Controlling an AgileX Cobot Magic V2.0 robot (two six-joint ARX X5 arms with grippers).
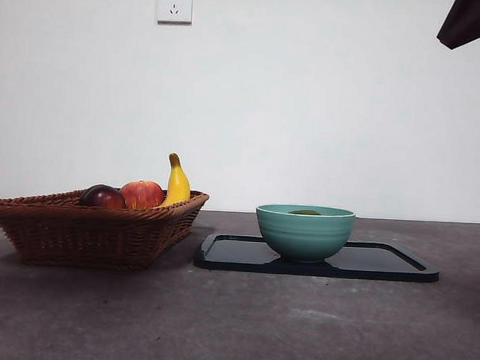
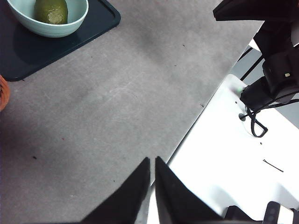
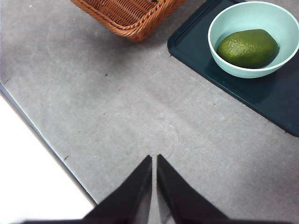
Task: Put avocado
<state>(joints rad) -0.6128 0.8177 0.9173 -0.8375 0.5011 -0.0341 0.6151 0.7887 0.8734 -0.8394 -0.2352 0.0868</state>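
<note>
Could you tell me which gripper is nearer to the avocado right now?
Right, though only slightly, judging by how large the avocado looks from each wrist. The right gripper and the left gripper both hang shut over bare table, apart from the bowl holding it.

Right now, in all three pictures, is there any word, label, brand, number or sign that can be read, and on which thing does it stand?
No text can be read.
White wall socket: a tiny dark mark at its upper left corner, too small to read.
Green glazed ceramic bowl, black flat plastic tray, brown woven wicker basket, dark green avocado: no text.
Left gripper and right gripper: no markings.
</note>
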